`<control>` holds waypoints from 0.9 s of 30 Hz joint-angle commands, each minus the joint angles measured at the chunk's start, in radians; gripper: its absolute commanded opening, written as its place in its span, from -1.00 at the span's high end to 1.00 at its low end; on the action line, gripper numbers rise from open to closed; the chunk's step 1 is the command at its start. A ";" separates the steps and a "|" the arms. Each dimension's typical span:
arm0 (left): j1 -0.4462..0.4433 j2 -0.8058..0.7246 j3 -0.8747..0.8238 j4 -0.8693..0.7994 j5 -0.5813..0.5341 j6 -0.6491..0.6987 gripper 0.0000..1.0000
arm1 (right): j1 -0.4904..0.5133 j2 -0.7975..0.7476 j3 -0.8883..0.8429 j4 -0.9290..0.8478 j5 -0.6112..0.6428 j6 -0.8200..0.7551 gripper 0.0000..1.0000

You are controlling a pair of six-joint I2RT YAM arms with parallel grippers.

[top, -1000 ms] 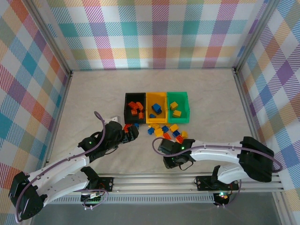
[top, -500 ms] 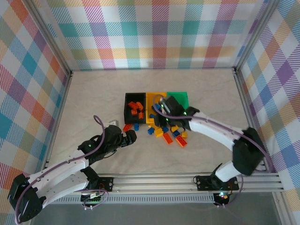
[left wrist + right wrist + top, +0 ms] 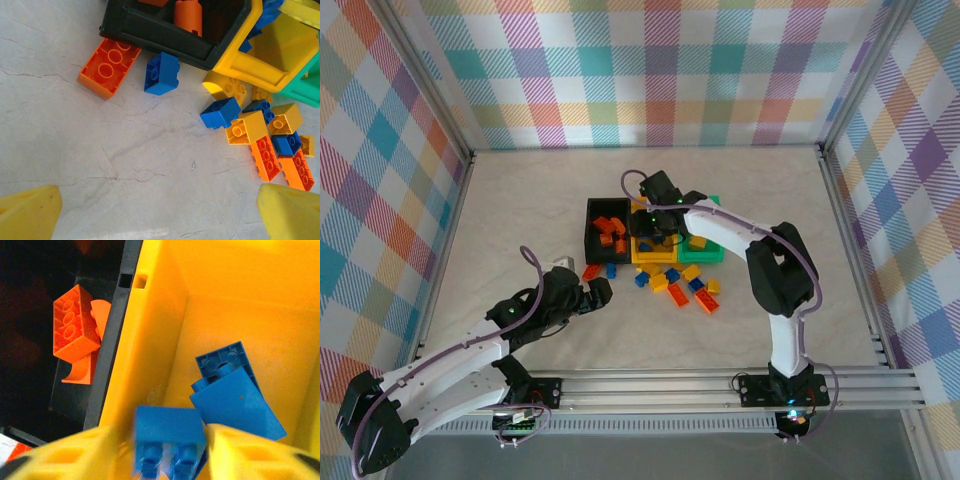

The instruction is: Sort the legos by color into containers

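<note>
- While my left claw (image 3: 160, 216) hangs wide open over the bare table (image 3: 100, 165), a long orange brick (image 3: 109, 67) and a small blue brick (image 3: 161, 73) lie ahead, just beside the black bin (image 3: 165, 42).
- Right of those, a loose heap of legos (image 3: 260, 137) lies before the yellow bin (image 3: 240, 62).
- My right claw (image 3: 160, 452) hangs over the yellow bin, fingers part-way apart, a blue lego (image 3: 170, 427) between them — a gap shows at one finger.
- Beyond it, another blue piece (image 3: 232, 400) lies on that bin's floor.

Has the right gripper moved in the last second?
Yes. The right gripper has swung away from the front rail, past the loose bricks, and now hangs over the yellow bin.
</note>
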 commanded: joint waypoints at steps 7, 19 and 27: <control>0.000 0.040 0.067 -0.032 0.006 0.081 -1.00 | 0.000 -0.183 -0.058 0.063 -0.049 0.001 -0.45; -0.101 0.546 0.299 0.031 -0.205 0.221 -0.35 | 0.012 -0.578 -0.533 0.234 -0.034 0.084 -0.45; -0.075 0.719 0.377 0.080 -0.349 0.262 -0.06 | 0.004 -0.675 -0.640 0.243 -0.017 0.101 -0.46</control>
